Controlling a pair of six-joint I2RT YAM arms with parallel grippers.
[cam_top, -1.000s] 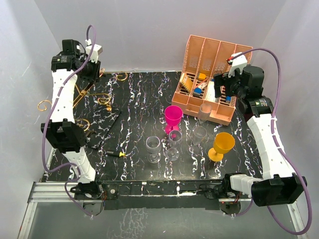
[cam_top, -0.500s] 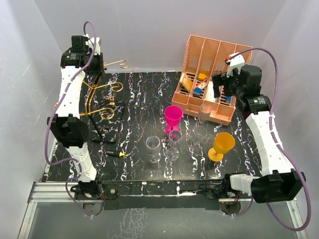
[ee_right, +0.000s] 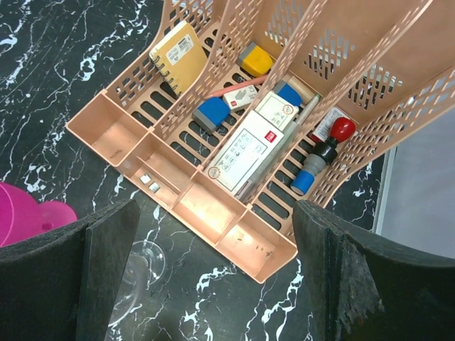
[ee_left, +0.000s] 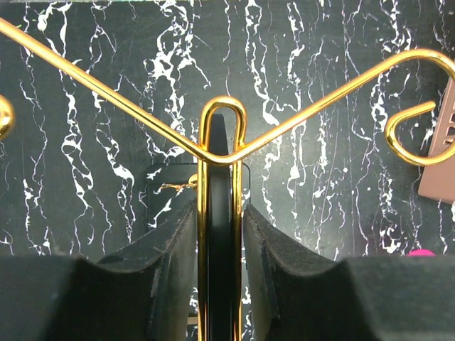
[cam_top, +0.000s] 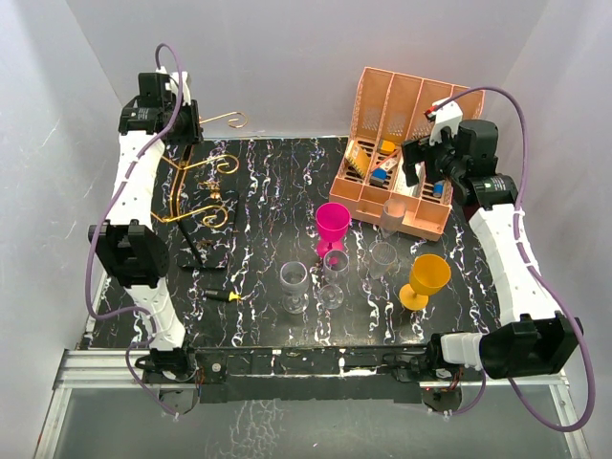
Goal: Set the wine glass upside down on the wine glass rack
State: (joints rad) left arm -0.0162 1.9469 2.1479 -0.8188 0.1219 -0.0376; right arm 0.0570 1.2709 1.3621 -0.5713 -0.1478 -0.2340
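Gold wire wine glass rack (ee_left: 213, 156): central post between my opening left fingers (ee_left: 167, 270), scroll arms spread, above the table's far left corner. Clear wine glass (cam_top: 295, 284): upright, mid-table, toward the near edge.

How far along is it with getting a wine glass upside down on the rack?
Done: nothing hangs yet. In hand: the left gripper is opening around the thin gold wire rack's post. Left: the clear wine glasses, pink goblet and orange goblet stand upright; the open right gripper hovers empty over the salmon-pink file organiser, so picking, inverting and hanging a glass remain.
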